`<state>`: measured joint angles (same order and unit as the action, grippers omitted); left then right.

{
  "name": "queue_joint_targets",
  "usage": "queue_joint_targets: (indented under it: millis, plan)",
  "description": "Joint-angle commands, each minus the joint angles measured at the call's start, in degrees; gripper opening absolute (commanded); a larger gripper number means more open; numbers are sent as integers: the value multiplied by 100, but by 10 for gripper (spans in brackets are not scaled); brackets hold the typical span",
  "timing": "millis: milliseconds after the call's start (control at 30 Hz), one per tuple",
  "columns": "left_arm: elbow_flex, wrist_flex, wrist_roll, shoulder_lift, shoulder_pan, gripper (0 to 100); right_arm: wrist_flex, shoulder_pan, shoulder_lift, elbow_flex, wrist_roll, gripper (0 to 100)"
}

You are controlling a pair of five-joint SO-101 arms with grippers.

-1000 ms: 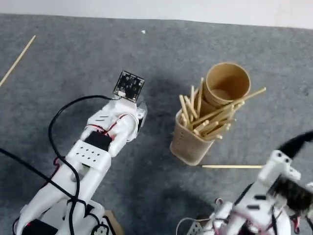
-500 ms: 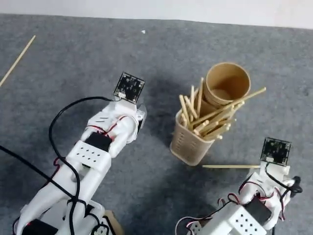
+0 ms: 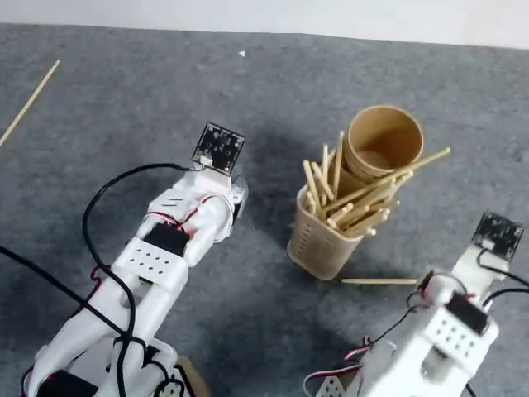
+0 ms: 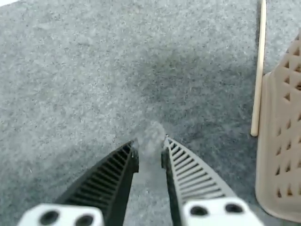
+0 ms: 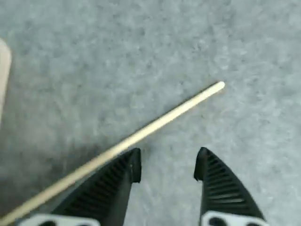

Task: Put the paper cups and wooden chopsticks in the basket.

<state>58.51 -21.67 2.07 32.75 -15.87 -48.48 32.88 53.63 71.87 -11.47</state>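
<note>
The tan perforated basket (image 3: 318,244) stands mid-table, holding several wooden chopsticks (image 3: 351,203) and a paper cup (image 3: 384,142). One loose chopstick (image 3: 378,281) lies on the carpet just right of the basket's base; in the right wrist view this chopstick (image 5: 155,121) runs slantwise just beyond the tips of my right gripper (image 5: 168,162), which is open and holds nothing. My left gripper (image 4: 149,147) hovers over bare carpet left of the basket (image 4: 282,141), its fingers a narrow gap apart and empty. Another chopstick (image 4: 258,66) shows past the basket's wall.
Another chopstick (image 3: 30,102) lies far off at the back left of the grey carpet. The left arm (image 3: 178,227) stretches from the front left; the right arm (image 3: 450,327) occupies the front right corner. A pale wall edge runs along the back.
The right arm has come down close to the carpet and its wrist has shifted right and farther back, over the loose chopstick's right end. The left arm has not moved.
</note>
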Motion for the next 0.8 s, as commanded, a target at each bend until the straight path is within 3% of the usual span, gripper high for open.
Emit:
queue_joint_targets:
  millis: [0, 300, 533, 767]
  plan:
    - [48, 88, 44, 22, -356, 115, 576, -57, -1349, -418, 396, 195]
    - [92, 88, 44, 22, -549, 115, 1007, -57, -4523, -1745, 580, 195]
    - [92, 88, 44, 22, -549, 115, 936, -57, -5226, -2448, 1196, 195]
    - [92, 97, 44, 22, -549, 115, -1059, -462, -5068, -3125, 1960, 195]
